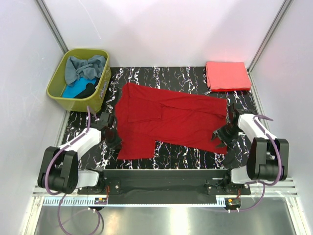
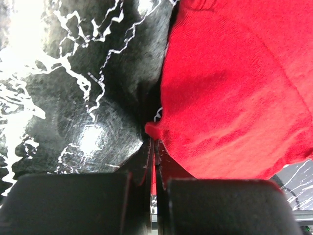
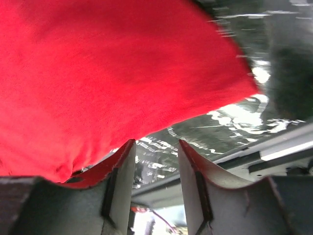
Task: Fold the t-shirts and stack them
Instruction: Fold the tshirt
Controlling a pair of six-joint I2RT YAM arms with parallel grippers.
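Note:
A large dark red t-shirt [image 1: 166, 122] lies spread, partly folded, on the black marbled mat [image 1: 161, 76]. My left gripper [image 1: 115, 140] is at the shirt's near left edge and is shut on a pinch of its red cloth [image 2: 234, 88]; cloth shows between the closed jaws [image 2: 155, 142]. My right gripper [image 1: 222, 134] is at the shirt's right edge, jaws open [image 3: 155, 147] with nothing between them, and the red cloth [image 3: 98, 73] lies just beyond the fingertips. A folded coral-pink t-shirt [image 1: 227, 76] lies at the back right.
An olive-green plastic basket [image 1: 57, 73] stands at the back left, holding grey-blue [image 1: 85, 66], turquoise [image 1: 73, 90] and black [image 1: 89, 89] shirts. White walls close in both sides. The metal rail with the arm bases runs along the near edge.

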